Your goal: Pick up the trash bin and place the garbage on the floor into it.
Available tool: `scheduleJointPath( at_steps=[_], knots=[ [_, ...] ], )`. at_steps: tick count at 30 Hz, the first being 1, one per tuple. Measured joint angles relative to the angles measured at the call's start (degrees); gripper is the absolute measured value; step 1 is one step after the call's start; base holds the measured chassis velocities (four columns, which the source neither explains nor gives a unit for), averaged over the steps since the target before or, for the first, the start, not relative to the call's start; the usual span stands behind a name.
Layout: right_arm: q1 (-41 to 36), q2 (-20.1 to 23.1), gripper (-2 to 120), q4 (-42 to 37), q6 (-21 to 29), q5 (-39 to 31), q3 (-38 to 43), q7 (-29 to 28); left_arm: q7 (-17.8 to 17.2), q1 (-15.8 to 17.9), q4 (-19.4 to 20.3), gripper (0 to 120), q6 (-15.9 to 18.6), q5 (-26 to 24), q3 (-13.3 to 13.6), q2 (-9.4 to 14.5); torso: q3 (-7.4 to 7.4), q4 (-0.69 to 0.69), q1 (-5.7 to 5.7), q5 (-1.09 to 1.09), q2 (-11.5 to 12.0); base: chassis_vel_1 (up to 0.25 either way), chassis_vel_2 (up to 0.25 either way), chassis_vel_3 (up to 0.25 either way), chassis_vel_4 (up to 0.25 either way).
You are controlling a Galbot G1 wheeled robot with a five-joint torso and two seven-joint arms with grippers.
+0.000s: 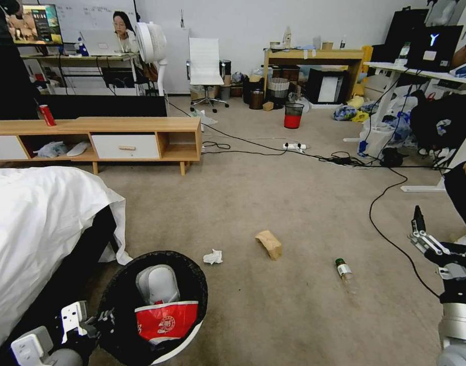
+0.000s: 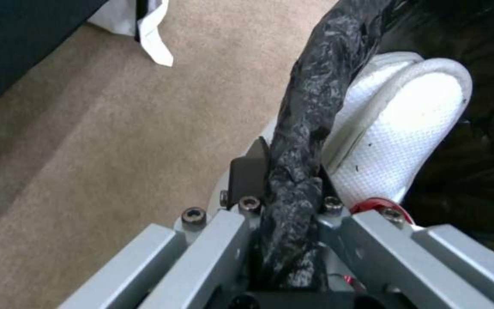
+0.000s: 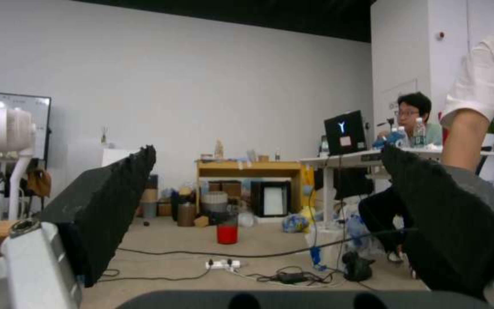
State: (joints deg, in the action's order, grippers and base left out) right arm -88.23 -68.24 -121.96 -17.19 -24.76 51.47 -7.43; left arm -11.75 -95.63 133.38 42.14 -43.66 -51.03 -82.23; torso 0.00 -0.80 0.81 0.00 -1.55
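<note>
Left gripper [image 2: 293, 193] clamped on trash bin [image 1: 184, 264] rim, low at robot's left. Right gripper [image 3: 270, 223] wide, empty, raised at right. Nearest it on floor [image 1: 304, 218]: bottle [image 1: 344, 271], long axis pointing away.

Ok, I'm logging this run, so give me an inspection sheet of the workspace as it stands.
Surface: beige carpet floor.
Job's things: trash bin at lower left, holding a red-and-white wrapper; tissue, paper bag and bottle lie apart on the carpet.
Clutter: upright red can on the low shelf; mesh bin far off.
Grippers: left gripper clamped on the bin's rim; right gripper open, raised, holding nothing.
Cables: black cable crosses the carpet; power strip.
Surroundings: bed, desks.
</note>
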Motion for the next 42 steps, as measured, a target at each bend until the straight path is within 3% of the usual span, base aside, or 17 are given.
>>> scheduleJointPath(
  at_steps=[42],
  knots=[
    [0.6, 0.3, 100, 1.3, -0.7, 0.6, -0.4, 0.2, -0.4, 0.0, 0.0, 2, 0.0, -0.6, -0.8, 0.1, 0.0, 0.0, 0.0, -0.01, 0.0, -0.084, 0.079, 0.086, -0.087]
  ],
)
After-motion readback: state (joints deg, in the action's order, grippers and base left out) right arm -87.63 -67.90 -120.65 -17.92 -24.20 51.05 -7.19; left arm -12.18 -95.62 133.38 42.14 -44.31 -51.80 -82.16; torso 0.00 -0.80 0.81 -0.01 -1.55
